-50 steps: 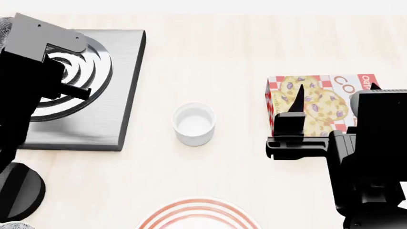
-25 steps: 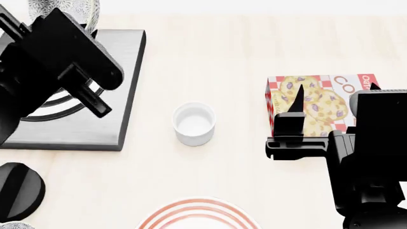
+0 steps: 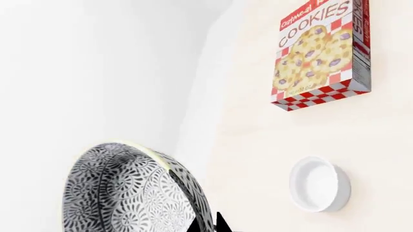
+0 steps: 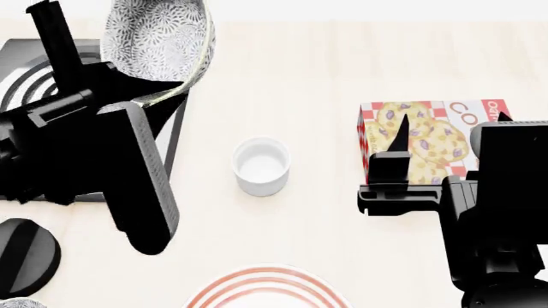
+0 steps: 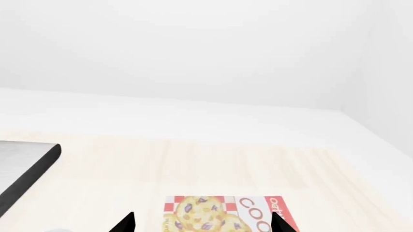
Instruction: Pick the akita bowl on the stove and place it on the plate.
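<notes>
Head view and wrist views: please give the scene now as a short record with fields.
akita bowl: tilted, lifted off the stove, gripped at its rim by the left pincer
stove: far left of table, mostly hidden by the left arm
plate: near edge, bare, only partly in view
white cup: upright at table centre
cookie box: lying flat, at right
right pincer: open, above cookie box

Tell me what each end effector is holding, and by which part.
Left end effector holds the akita bowl by its rim. Right end effector holds nothing.
</notes>
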Robot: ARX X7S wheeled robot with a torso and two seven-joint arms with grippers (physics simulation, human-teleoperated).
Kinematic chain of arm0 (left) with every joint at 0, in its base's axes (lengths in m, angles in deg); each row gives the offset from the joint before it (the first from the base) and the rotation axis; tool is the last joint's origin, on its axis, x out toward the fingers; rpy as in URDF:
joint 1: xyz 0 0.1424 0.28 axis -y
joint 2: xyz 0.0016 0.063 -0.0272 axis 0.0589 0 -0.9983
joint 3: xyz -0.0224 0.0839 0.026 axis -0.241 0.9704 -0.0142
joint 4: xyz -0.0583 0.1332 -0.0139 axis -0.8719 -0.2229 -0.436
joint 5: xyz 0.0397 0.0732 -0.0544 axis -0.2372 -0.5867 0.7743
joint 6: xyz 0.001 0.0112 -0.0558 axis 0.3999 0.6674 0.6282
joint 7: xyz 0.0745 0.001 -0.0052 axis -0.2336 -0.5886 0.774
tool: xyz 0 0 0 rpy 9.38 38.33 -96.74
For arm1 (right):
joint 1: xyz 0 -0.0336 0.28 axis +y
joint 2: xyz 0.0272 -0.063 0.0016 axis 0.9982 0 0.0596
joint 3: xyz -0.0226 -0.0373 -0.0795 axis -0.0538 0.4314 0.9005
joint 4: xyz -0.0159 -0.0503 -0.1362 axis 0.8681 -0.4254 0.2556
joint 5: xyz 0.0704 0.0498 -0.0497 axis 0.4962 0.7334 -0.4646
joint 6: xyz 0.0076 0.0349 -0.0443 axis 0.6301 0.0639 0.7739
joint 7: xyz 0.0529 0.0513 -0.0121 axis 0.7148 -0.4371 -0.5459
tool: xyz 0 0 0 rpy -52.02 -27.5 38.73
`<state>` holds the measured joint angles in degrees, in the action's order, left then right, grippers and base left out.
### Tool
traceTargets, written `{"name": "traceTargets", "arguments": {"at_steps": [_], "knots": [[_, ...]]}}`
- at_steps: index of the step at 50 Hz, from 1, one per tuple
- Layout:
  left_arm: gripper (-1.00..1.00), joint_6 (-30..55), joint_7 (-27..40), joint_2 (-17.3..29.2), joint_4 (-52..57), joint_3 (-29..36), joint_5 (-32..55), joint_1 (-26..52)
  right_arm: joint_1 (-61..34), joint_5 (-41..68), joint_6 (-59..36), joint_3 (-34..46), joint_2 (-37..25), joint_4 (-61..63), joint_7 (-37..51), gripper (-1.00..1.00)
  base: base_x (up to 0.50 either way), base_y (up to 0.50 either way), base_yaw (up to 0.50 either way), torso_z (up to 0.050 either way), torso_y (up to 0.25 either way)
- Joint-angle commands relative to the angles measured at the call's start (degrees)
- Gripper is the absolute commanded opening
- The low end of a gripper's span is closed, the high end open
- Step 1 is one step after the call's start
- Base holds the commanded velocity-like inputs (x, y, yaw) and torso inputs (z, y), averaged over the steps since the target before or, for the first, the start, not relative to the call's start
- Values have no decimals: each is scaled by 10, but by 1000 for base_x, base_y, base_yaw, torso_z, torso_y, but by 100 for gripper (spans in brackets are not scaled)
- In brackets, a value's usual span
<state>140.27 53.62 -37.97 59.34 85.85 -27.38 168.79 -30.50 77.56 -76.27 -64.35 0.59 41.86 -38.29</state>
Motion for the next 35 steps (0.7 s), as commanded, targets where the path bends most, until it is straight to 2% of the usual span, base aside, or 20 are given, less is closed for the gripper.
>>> {"name": "traceTargets", "arguments": {"at_steps": [1, 7, 8, 19, 35], "knots": [[-100, -24, -49, 24, 61, 42, -23, 29, -1, 3, -1, 1, -1, 1, 2, 100, 0, 0, 0, 0, 0], [-100, -30, -68, 31, 84, 62, -26, 32, 1, 2, 2, 2, -3, 0, 2, 100, 0, 0, 0, 0, 3], [-100, -26, -76, 34, 92, 90, -48, 39, 0, 3, 0, 2, -3, 1, 3, 100, 0, 0, 0, 0, 0], [-100, -24, -102, 30, 140, 107, -40, 46, 1, 4, 3, 4, -4, -1, 3, 100, 0, 0, 0, 0, 0], [-100, 5, -153, -16, 177, 136, -22, 72, -1, 11, -2, 2, -5, 3, 7, 100, 0, 0, 0, 0, 0]]}}
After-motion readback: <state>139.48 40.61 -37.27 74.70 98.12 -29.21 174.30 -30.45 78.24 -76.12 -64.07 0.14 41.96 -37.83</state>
